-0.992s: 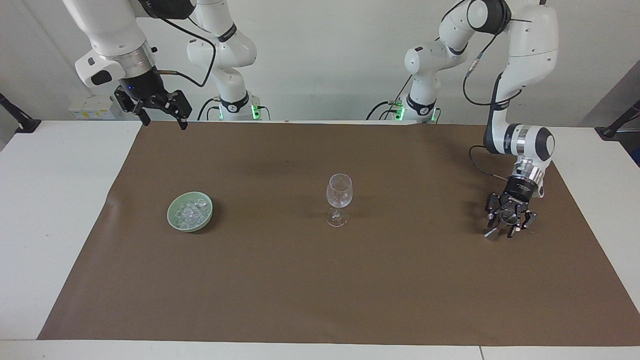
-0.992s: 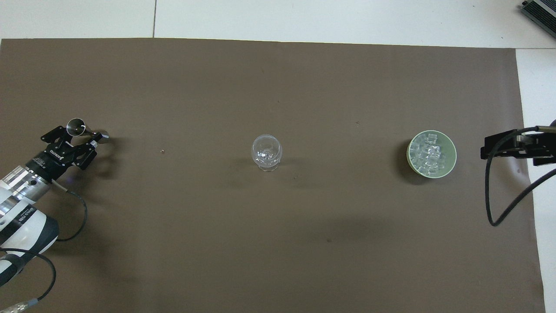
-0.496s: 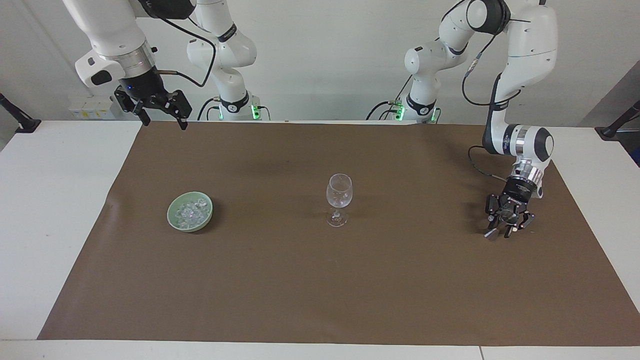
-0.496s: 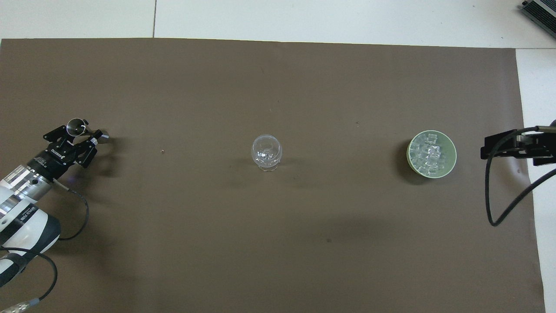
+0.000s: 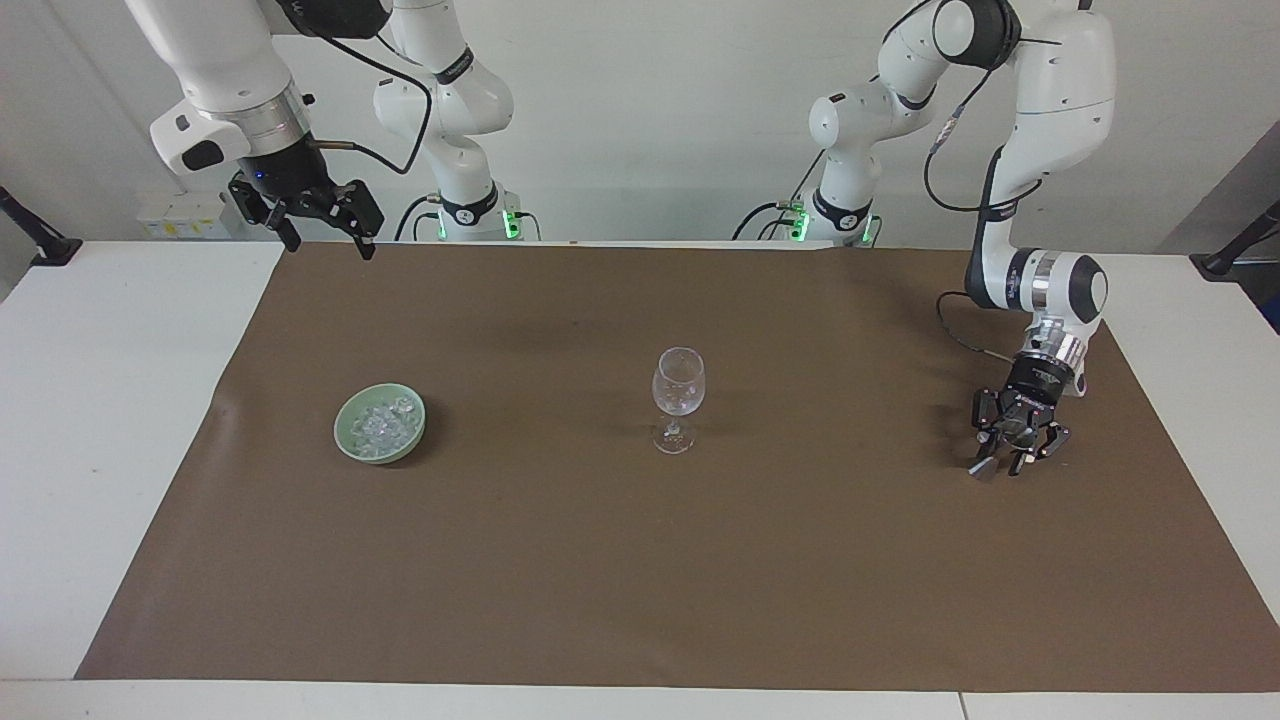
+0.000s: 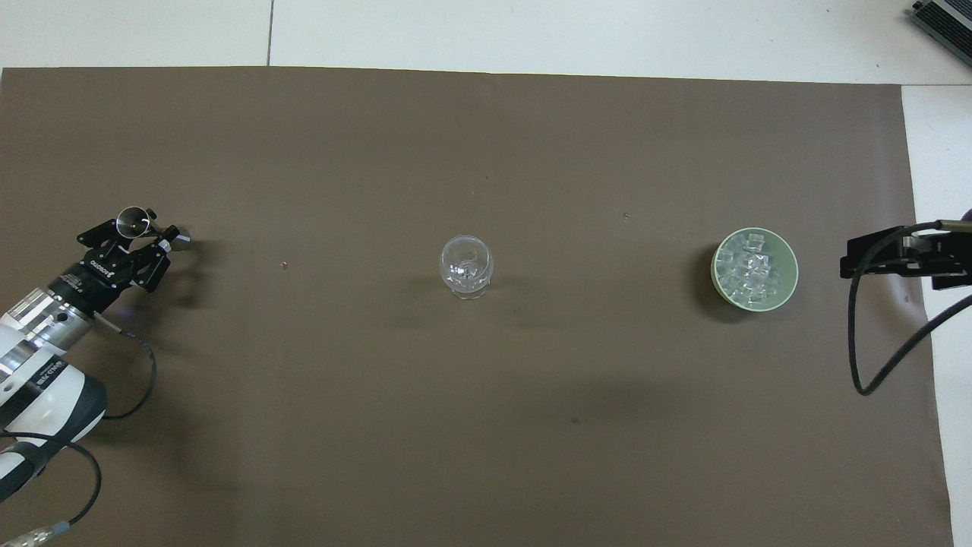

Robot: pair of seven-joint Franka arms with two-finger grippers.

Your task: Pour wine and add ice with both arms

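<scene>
Jigger [image 6: 137, 222] – metal; bowl [image 5: 345, 440] holds ice [image 5: 383, 423].

We see the ice [image 5: 380, 426] as small clear, glittering chunks heaped in a pale green bowl [image 5: 349, 443] toward the right arm's end of the brown mat. The stemmed glass [image 5: 678, 390] stands upright at mid-table, well apart from the bowl, clear, with a few glinting bits inside. The ice [image 6: 752, 270] fills the bowl [image 6: 792, 258] only about halfway.
</scene>
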